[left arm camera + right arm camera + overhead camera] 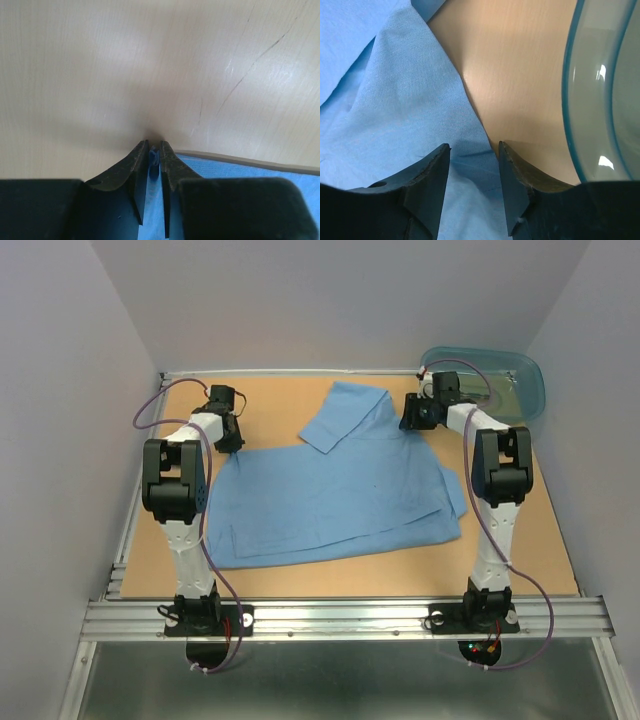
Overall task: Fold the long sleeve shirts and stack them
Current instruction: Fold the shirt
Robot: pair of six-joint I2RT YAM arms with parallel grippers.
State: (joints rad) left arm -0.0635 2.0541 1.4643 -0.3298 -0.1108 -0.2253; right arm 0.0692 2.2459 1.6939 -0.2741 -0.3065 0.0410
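Pale walls close in a tan table from above. Bare wood runs along the front edge and down the right side, and a teal tub fills the back right corner. The shirt lies flat across the middle, light blue and plain, with one part folded over toward the back. The left gripper sits at its back left corner and the right gripper at its back right edge, near the tub.

In the left wrist view the table is open ahead. The left gripper is nearly closed, pinching a sliver of blue cloth (only a small tuft shows), with more shirt at lower right.

In the right wrist view the right gripper stands moderately wide, astride the shirt's edge. Bare wood separates cloth from tub.
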